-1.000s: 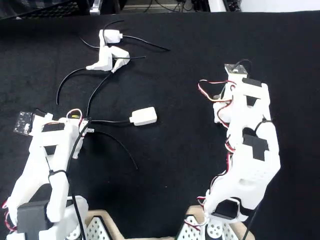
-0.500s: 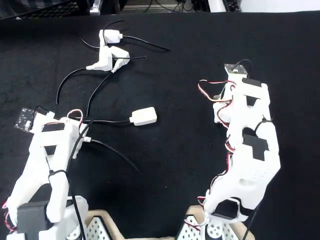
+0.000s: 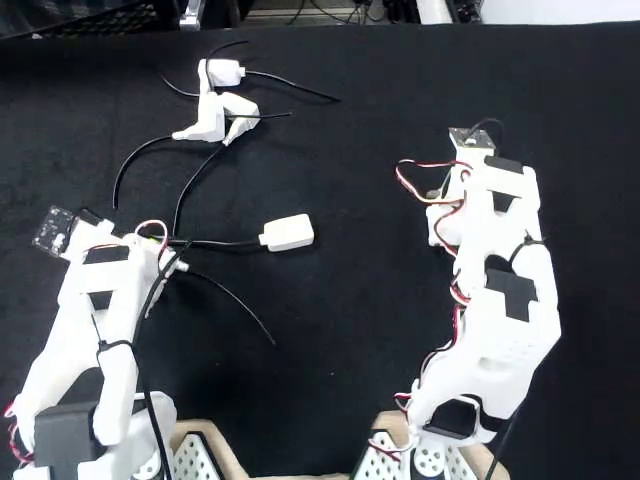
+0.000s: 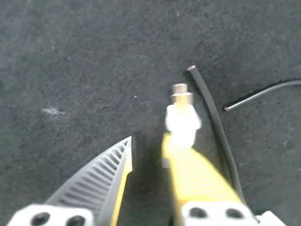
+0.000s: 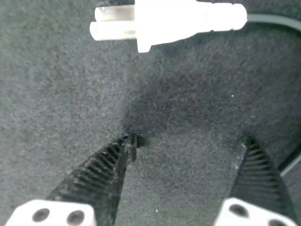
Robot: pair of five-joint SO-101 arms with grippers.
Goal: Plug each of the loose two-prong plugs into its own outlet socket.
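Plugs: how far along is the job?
Done: nothing clearly seated. In hand: the left end effector sits at a small white plug; grip unclear. To do: the two-prong plug lies loose before the open right end effector, and the white socket lies with no plug at it.

You have white plugs (image 5: 178,19) on black cords (image 3: 225,243) over a black surface (image 3: 380,90); your left pincer (image 4: 148,143) has one yellow finger (image 4: 197,179).

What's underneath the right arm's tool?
Under the open right tool is bare black cloth; a white two-prong plug lies just ahead. Where its cord leads is out of view.
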